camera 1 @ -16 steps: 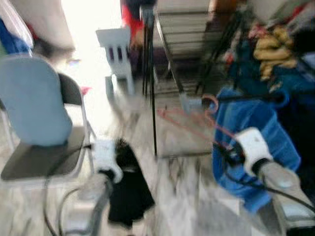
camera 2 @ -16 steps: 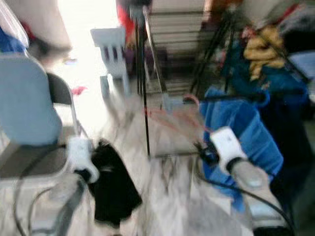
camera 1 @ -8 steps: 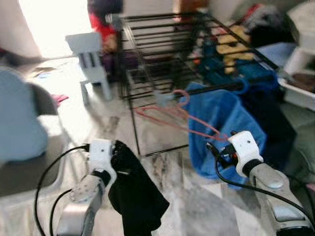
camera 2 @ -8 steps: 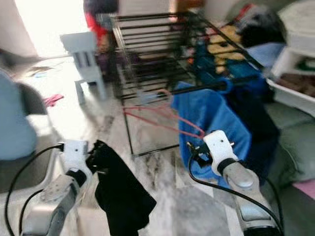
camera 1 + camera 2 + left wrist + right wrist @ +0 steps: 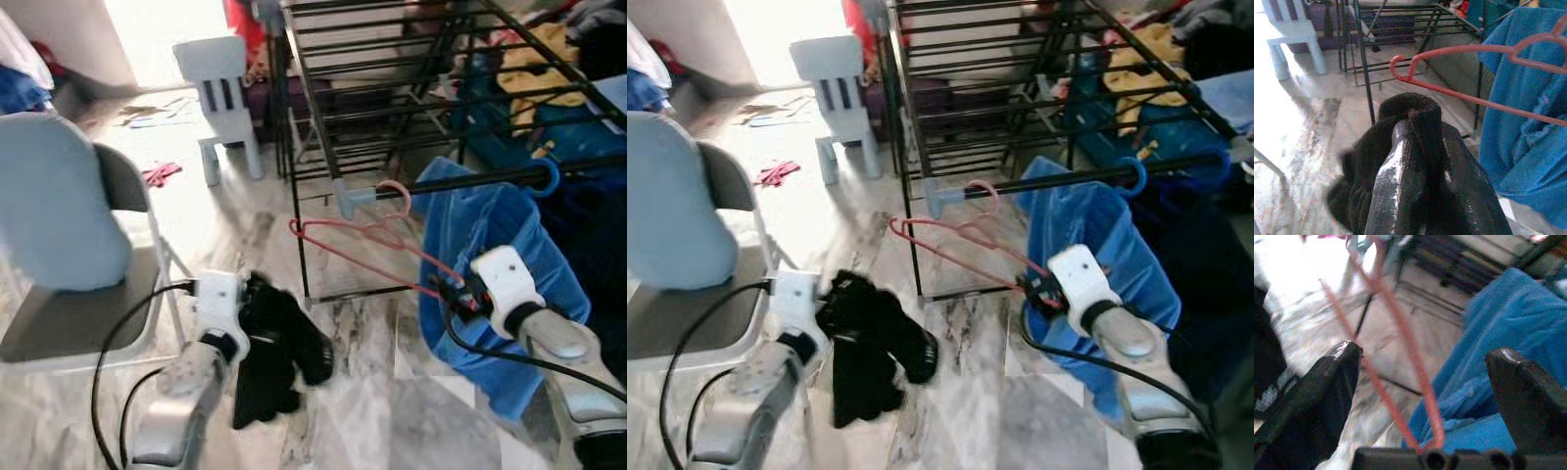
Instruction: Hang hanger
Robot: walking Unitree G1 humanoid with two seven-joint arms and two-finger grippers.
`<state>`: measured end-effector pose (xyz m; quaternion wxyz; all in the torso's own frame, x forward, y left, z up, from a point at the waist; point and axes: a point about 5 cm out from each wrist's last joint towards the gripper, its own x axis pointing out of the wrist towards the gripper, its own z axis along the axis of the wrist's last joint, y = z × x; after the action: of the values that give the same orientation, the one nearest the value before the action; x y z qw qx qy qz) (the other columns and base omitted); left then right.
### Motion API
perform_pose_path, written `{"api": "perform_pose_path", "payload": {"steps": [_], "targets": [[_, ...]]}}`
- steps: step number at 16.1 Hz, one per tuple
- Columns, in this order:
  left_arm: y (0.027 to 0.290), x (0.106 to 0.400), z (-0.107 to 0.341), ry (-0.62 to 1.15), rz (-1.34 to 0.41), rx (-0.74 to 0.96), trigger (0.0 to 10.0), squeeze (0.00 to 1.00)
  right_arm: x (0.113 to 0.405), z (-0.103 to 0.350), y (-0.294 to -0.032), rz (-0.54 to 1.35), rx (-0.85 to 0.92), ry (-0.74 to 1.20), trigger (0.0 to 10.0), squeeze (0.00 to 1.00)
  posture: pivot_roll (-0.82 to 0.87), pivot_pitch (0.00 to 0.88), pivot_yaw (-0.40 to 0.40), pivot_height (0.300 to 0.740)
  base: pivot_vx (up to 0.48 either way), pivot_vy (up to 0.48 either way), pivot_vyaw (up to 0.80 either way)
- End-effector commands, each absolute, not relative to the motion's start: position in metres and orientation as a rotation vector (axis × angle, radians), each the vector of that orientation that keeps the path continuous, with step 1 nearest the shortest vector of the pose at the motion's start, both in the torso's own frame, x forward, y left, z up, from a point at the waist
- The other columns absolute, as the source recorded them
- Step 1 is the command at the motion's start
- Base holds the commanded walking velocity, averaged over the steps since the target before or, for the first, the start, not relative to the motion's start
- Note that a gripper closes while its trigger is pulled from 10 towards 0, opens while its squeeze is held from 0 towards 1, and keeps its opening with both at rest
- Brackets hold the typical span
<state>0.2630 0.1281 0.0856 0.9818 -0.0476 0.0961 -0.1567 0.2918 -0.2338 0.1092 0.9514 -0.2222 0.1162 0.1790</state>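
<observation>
A pink wire hanger (image 5: 362,235) has its hook over the black rail (image 5: 460,183) of the drying rack, beside a blue towel (image 5: 490,245) draped on that rail. My right gripper (image 5: 446,292) is at the hanger's lower right corner. In the right wrist view its fingers (image 5: 1334,377) stand wide apart, open, and the hanger's corner (image 5: 1427,431) lies between them close to the palm. My left gripper (image 5: 250,304) is well above the floor, shut on a bunched black cloth (image 5: 279,338), which wraps its finger (image 5: 1405,161).
The black drying rack (image 5: 392,59) stretches away ahead, with clothes piled at its right (image 5: 549,49). A grey folding chair with a pale blue cushion (image 5: 59,206) stands at my left. A small white child's chair (image 5: 220,88) is farther back. The floor is marble (image 5: 362,411).
The camera has swung about. The black cloth, hanging long half a second ago, is now bunched up by my left gripper. The hanger stays hooked on the rail.
</observation>
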Motion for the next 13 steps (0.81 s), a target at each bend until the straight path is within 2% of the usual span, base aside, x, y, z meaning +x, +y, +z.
{"api": "perform_pose_path", "payload": {"steps": [1, 4, 7, 10, 13], "targets": [[0.138, 0.264, 0.093, 0.16, -0.293, -0.068, 10.0, 0.0, 0.297, 0.116, -0.23, 0.413, -0.476, 0.213, 10.0, 0.0, -0.08, 0.0, 0.023, 0.74, 0.0, 0.0, 0.0], [0.137, 0.264, 0.092, 0.166, -0.297, -0.066, 10.0, 0.0, 0.305, 0.114, -0.235, 0.491, -0.54, 0.23, 10.0, 0.0, -0.07, 0.0, 0.028, 0.74, 0.0, 0.0, 0.0], [0.137, 0.263, 0.092, 0.178, -0.316, -0.058, 10.0, 0.0, 0.327, 0.117, -0.238, 0.523, -0.595, 0.247, 10.0, 0.0, -0.07, 0.0, 0.031, 0.74, 0.0, 0.0, 0.0], [0.139, 0.259, 0.093, 0.188, -0.329, -0.054, 10.0, 0.0, 0.341, 0.123, -0.242, 0.49, -0.652, 0.238, 10.0, 0.0, -0.04, 0.0, 0.027, 0.74, 0.0, 0.0, 0.0], [0.142, 0.254, 0.093, 0.21, -0.344, -0.044, 10.0, 0.0, 0.349, 0.119, -0.246, 0.466, -0.63, 0.275, 10.0, 0.0, -0.01, 0.0, 0.036, 0.74, 0.0, 0.0, 0.0]]}}
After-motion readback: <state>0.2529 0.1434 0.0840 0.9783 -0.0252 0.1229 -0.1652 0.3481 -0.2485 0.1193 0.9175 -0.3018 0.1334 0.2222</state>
